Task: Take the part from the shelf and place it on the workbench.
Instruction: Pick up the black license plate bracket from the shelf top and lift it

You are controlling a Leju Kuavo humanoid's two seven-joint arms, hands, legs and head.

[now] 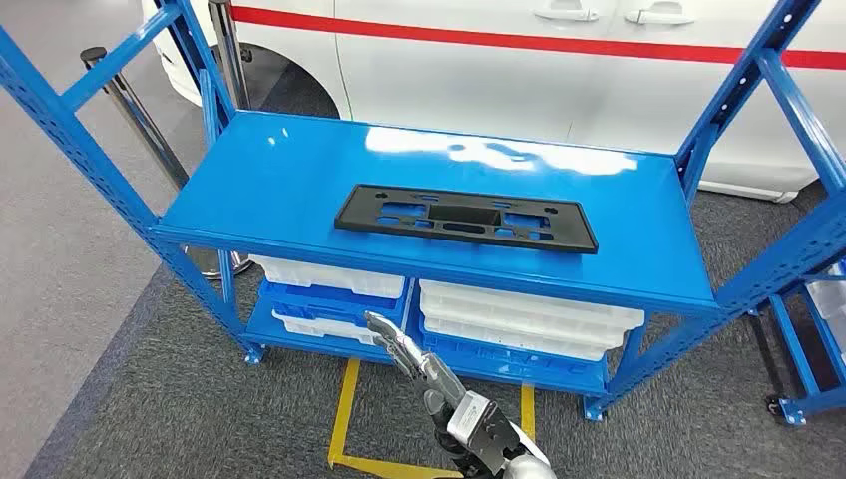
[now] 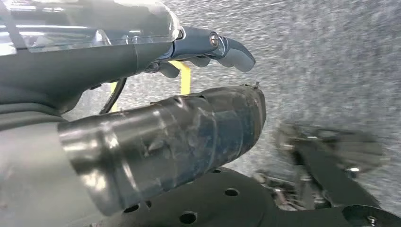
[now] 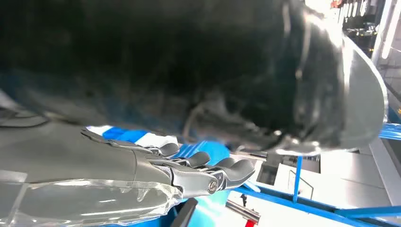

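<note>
- Right hand (image 1: 399, 344): raised in front of the shelf unit, above the level of the top shelf, fingers extended and lightly apart, holding nothing; the right wrist view (image 3: 198, 172) shows the same, fingertips gently curled.
- Left hand (image 2: 208, 49): hanging over grey carpet, fingers loosely extended, nothing in them.
- Part (image 1: 466, 218): flat black plastic panel with rectangular cut-outs, lying flat near the front edge of the top shelf (image 1: 299, 170), roughly midway between the side edges, long side parallel to the front edge.
- Step in hand, as judged: reach. The panel is thin and flat, so lifting it likely calls for fingers hooked under the front long edge or through a cut-out.
- Open room: bare shelf on both sides of the part and behind it; blue uprights (image 1: 728, 110) bound the corners, so an approach from the front looks freest.
- Surroundings: white bins (image 1: 519, 319) on the lower shelves; white vehicle (image 1: 559, 70) behind; yellow floor tape (image 1: 344, 409).
</note>
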